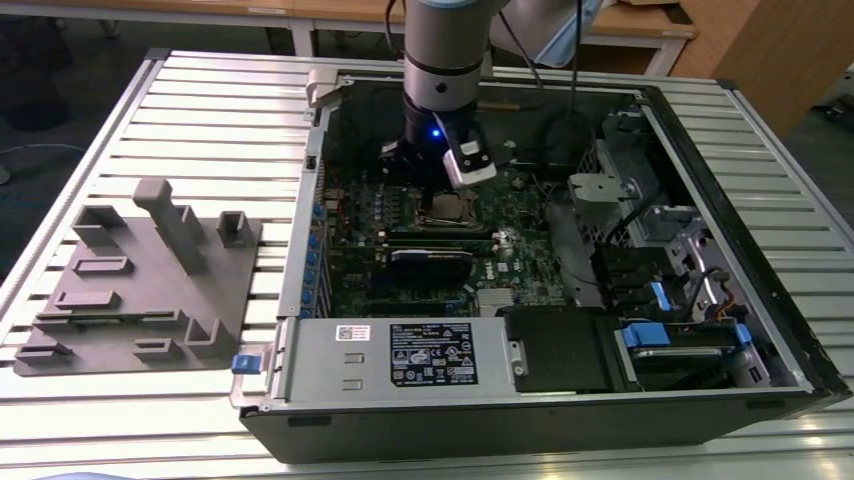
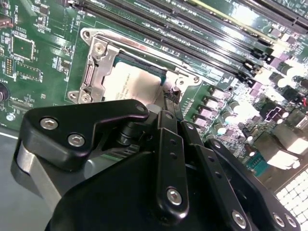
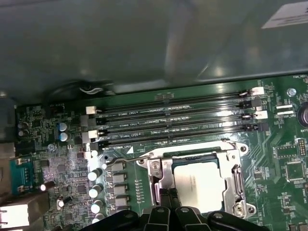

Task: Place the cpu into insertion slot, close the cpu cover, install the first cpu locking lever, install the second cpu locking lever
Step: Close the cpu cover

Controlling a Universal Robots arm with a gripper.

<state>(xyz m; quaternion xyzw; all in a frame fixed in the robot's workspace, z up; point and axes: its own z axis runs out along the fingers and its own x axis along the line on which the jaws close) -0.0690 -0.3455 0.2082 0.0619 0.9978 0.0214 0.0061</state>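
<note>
Gripper (image 2: 171, 98) linkage is sitting closest to the lens in both wrist views: black bars and bolt heads, narrowing toward the tips. Fingers are drawn together, with no gap showing between them and nothing pinched. Tips are pointing down at the socket's rim, just beside one side of the cpu cover (image 2: 94, 72); cannot tell whether they are pressing on it or hovering just off.

Just past the tips, the cpu (image 2: 130, 84) is lying flat inside the insertion slot (image 3: 195, 155), dull silvery-tan top facing up. The cover is lying level around it, framing the chip through its cut-out.

Beyond the socket, long black memory slots (image 3: 178, 122) are running across the green motherboard (image 3: 284, 144).

In the exterior view, the arm (image 1: 441, 60) is reaching down into the open computer case (image 1: 400, 410), which is resting on a slatted table (image 1: 214, 110).
</note>
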